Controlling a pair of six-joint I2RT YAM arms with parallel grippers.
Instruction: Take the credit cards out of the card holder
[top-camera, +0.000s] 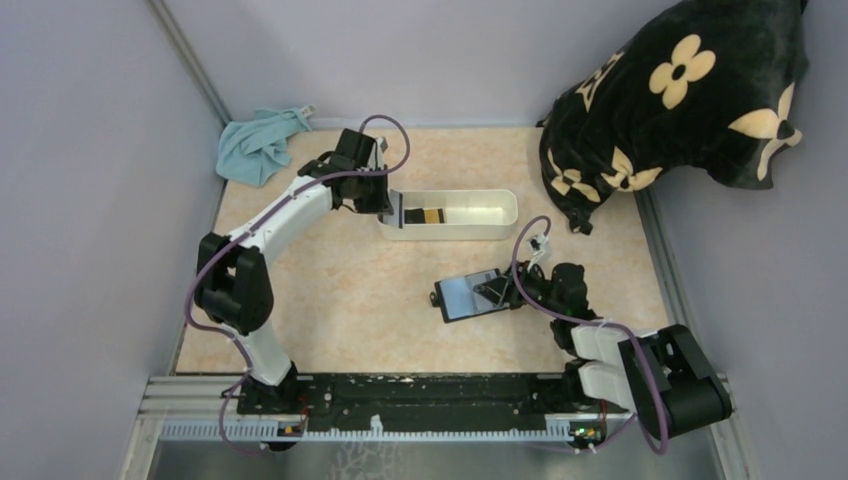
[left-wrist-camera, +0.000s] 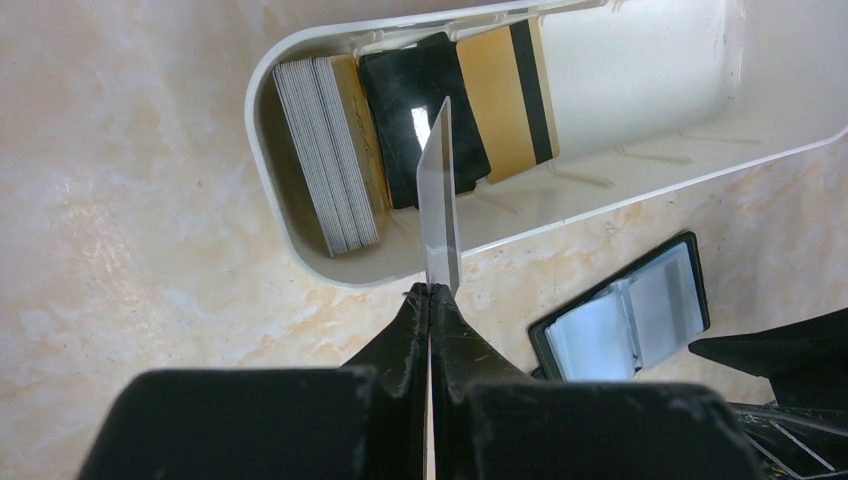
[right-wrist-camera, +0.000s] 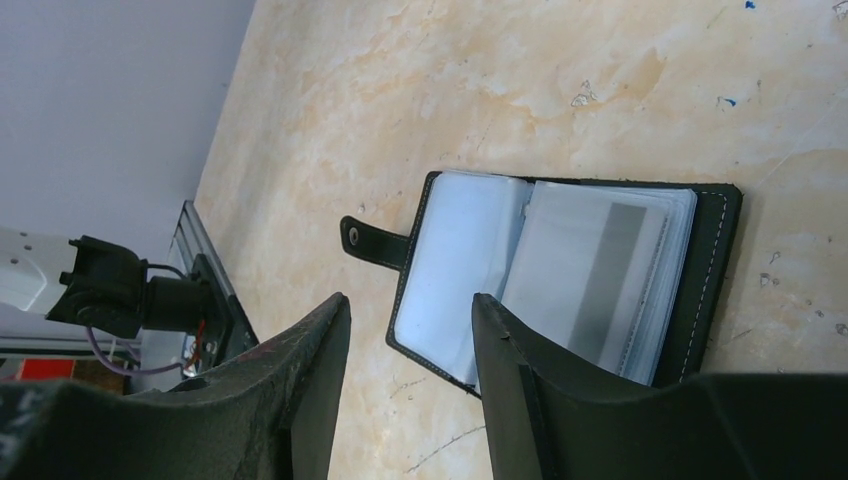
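Observation:
The card holder lies open on the table, black with pale blue-grey sleeves; it also shows at the lower right of the left wrist view. My right gripper is open at its near edge, one finger over the sleeves and the other over bare table; whether it touches the holder I cannot tell. My left gripper is shut on a thin grey credit card, held edge-on above the white tray. In the tray lie a stack of grey cards, a black card and a gold card.
The white tray stands behind the middle of the table, with my left gripper at its left end. A blue cloth lies at the back left. A black flowered pillow fills the back right corner. Walls close in both sides.

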